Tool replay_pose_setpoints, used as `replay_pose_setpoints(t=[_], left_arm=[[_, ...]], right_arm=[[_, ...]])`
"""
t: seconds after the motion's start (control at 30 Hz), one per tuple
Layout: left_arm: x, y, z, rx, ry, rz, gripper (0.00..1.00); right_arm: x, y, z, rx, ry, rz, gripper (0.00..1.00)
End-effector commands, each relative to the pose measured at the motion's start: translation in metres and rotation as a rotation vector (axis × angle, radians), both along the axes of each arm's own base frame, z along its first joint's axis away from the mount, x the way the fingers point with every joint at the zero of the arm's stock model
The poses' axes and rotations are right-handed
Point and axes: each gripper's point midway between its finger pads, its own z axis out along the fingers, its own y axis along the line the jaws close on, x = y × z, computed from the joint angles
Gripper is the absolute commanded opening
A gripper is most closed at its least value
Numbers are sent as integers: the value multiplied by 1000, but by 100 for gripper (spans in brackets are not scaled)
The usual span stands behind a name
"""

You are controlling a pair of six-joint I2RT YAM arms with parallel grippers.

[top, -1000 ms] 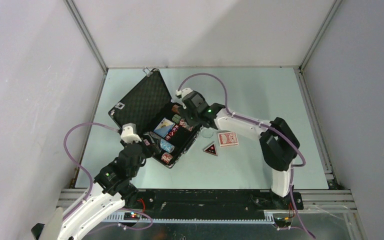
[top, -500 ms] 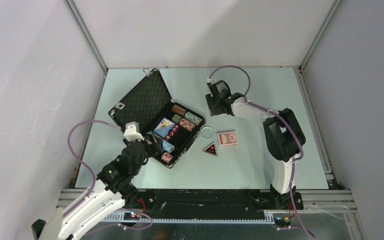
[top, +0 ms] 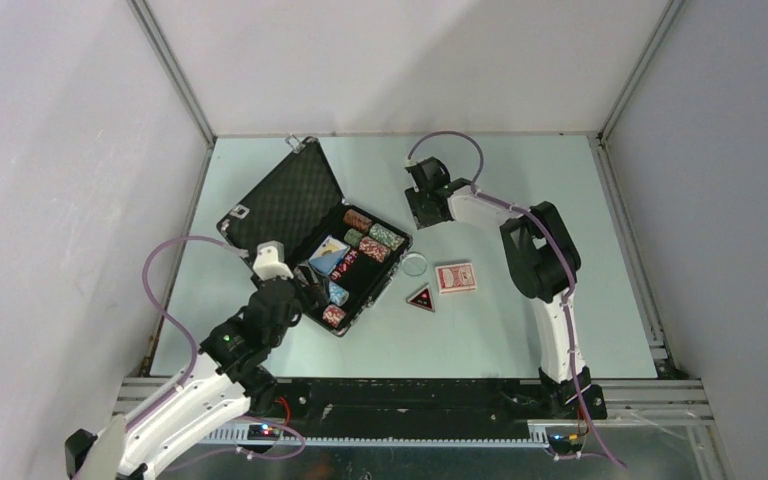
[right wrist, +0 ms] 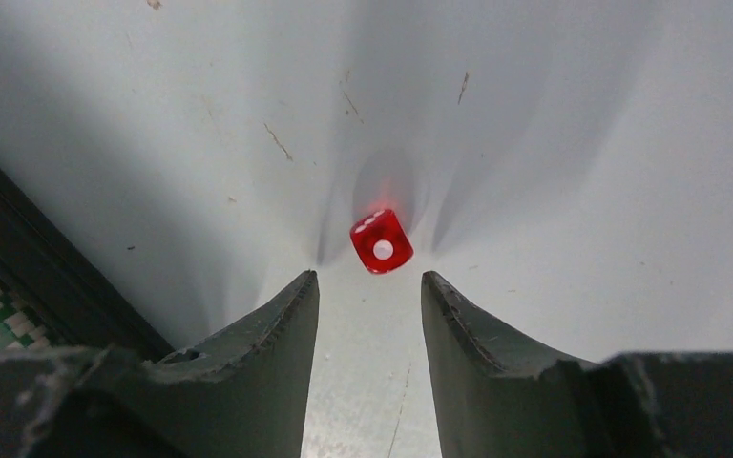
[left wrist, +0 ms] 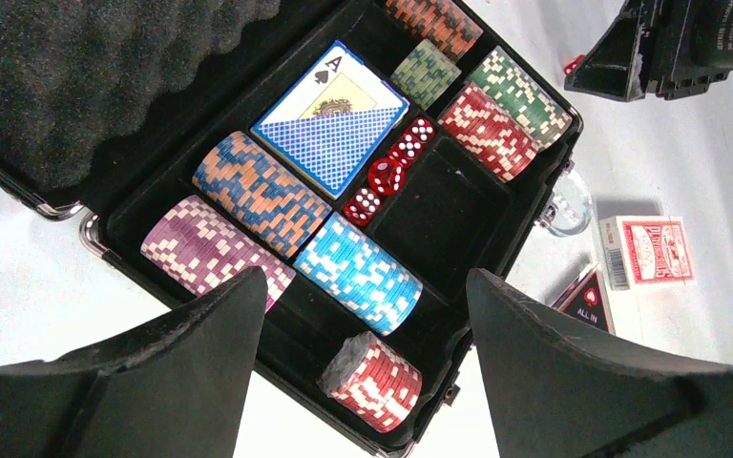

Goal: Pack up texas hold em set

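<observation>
Nearest to the bases, your left gripper [left wrist: 363,277] hung above the near corner of the black briefcase [top: 285,200], its fingers wide apart and holding nothing. The briefcase lay open on the table [top: 520,170], with the foam-lined lid leaning back to the far left. Under your fingers the compartments held a red chip stack [left wrist: 372,382], then a blue chip stack [left wrist: 358,272], a purple one [left wrist: 205,253] and an orange-blue one [left wrist: 258,196]. Behind these were a row of red dice [left wrist: 387,176] and the blue card deck [left wrist: 329,119], and more chip stacks [left wrist: 487,114] lay at the far end. On the table to the right of the case, the black-red triangle [top: 421,299] lay nearest. The red card deck [top: 457,278] was just beyond it, and a small clear disc [top: 415,265] lay close to the edge of the case. Farthest away, your right gripper [right wrist: 367,281] was low over the table beyond the far corner of the case. Its fingers were apart, and one loose red die [right wrist: 381,241] lay on the table just in front of the tips, not gripped.
</observation>
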Motion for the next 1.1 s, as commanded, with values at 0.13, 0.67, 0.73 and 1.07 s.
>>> replay_pose_setpoints(t=[0.13, 0.67, 0.73, 1.07], left_arm=[[9, -3, 13, -31, -38, 16, 83], [12, -7, 11, -34, -33, 13, 83], [12, -7, 11, -36, -34, 13, 83], [9, -3, 13, -40, -42, 21, 83]], right_arm=[[26, 3, 0, -20, -31, 30, 43], [25, 4, -1, 12, -12, 42, 25], [23, 5, 5, 24, -15, 36, 24], [-11, 28, 73, 64, -104, 76, 21]])
